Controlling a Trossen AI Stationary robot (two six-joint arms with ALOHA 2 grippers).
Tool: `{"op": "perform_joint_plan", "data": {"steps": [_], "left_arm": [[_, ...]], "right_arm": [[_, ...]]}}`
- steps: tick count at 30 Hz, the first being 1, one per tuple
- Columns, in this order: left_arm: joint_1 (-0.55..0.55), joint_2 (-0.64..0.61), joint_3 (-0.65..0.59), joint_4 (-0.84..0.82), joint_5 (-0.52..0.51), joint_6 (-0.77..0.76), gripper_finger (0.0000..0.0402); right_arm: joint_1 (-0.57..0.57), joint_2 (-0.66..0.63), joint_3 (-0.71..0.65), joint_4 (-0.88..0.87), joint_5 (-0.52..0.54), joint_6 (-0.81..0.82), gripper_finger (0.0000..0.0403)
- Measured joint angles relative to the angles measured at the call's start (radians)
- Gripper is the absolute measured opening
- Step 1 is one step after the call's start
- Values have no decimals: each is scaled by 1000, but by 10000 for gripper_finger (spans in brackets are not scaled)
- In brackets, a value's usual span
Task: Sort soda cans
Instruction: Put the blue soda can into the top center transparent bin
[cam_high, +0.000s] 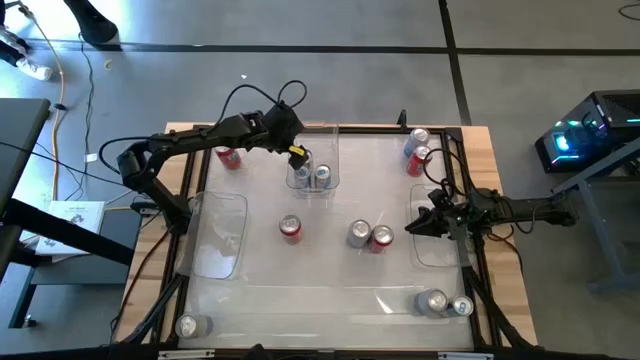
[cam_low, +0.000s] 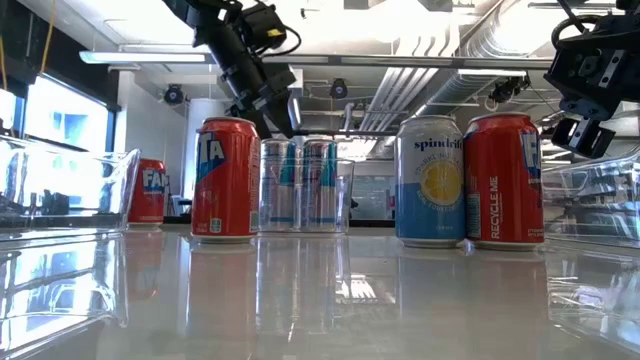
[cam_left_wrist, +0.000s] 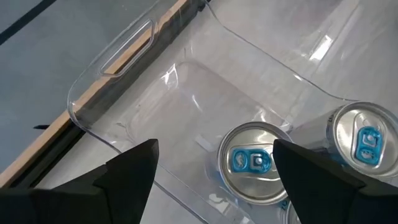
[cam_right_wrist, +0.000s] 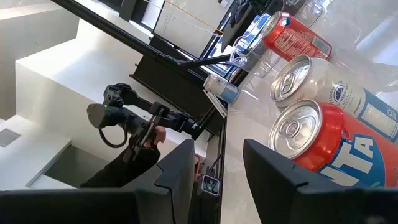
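Observation:
My left gripper (cam_high: 298, 157) (cam_left_wrist: 214, 149) hangs open above the clear bin (cam_high: 330, 145) at the table's far middle. Three silver soda cans stand upright on the bin's floor below it. One of them lies under the gap between the fingers, untouched. Out on the table stand a red can (cam_high: 290, 228), a silver can (cam_high: 358, 234) and a red can (cam_high: 380, 238). My right gripper (cam_high: 412, 230) (cam_right_wrist: 217, 149) waits open and level over the right bin (cam_high: 440, 250), holding nothing.
A red can (cam_high: 229, 157) stands far left and two cans (cam_high: 418, 150) far right. Two more (cam_high: 445, 303) sit near right and one (cam_high: 188, 325) near left. A clear bin (cam_high: 220, 232) lies at the left. A person's hand (cam_right_wrist: 149, 134) shows beyond the table.

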Motion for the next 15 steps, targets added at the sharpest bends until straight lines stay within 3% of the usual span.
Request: {"op": "perform_joint_plan", "data": {"steps": [4,9,15], "left_arm": [[-5,-12,0,-19,-18,42,312],[-42,-97,-8,-84,-133,85,311],[-139,-301,-239,168,-125,110,301]], "right_arm": [[0,0,0,0,0,0,132],[0,0,0,0,0,0,132],[0,0,0,0,0,0,132]]}}
